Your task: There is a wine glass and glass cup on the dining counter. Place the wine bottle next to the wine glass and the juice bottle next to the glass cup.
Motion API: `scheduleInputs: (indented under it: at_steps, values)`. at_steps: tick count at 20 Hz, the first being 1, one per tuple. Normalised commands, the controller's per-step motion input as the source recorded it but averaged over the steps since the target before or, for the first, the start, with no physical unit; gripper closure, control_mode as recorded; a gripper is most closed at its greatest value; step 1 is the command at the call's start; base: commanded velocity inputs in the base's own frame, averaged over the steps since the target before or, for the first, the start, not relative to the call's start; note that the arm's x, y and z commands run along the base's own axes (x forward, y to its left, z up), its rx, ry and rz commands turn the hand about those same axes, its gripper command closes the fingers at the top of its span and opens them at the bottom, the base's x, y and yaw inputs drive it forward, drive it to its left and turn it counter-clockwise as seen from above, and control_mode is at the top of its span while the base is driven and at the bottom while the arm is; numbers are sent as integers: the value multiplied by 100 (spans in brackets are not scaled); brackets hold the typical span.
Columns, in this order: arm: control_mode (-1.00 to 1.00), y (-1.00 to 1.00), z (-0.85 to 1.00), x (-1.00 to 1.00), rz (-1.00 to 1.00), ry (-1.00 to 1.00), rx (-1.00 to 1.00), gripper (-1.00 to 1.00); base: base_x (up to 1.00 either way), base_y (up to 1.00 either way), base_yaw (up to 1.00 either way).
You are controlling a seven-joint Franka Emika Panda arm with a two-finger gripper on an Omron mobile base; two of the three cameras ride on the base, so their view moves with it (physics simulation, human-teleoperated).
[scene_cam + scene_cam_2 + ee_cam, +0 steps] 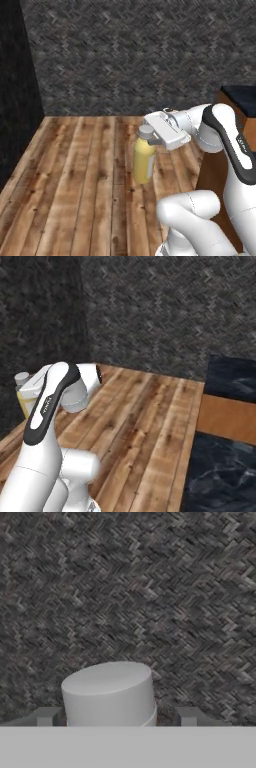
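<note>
My gripper (149, 138) is shut on the juice bottle (143, 162), a short bottle of yellow liquid with a white cap, gripped just below the cap. The bottle hangs upright in the air above the wooden floor. In the hand view its white cap (107, 692) rises between my two fingertips (47, 716). From the right base view the bottle (22, 402) peeks out behind my arm at the far left. The dining counter (239, 94) with its black top and wooden front stands at the right. The wine bottle, wine glass and glass cup are out of view.
A dark herringbone wall (130, 55) closes the far side, and a black wall (15, 90) stands to the left. Wooden plank floor (75, 175) spreads below the bottle. The counter's black marbled top (231, 380) lies to the right.
</note>
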Motion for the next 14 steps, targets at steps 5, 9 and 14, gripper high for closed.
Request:
scheduleInputs:
  at_steps: [5, 9, 14]
  values:
    - [100, 0, 0, 0, 0, 0, 0, 100, 82, 18, -23]
    - [100, 0, 0, 0, 0, 0, 0, 100, 82, 18, -23]
    - [100, 0, 0, 0, 0, 0, 0, 100, 81, 17, -24]
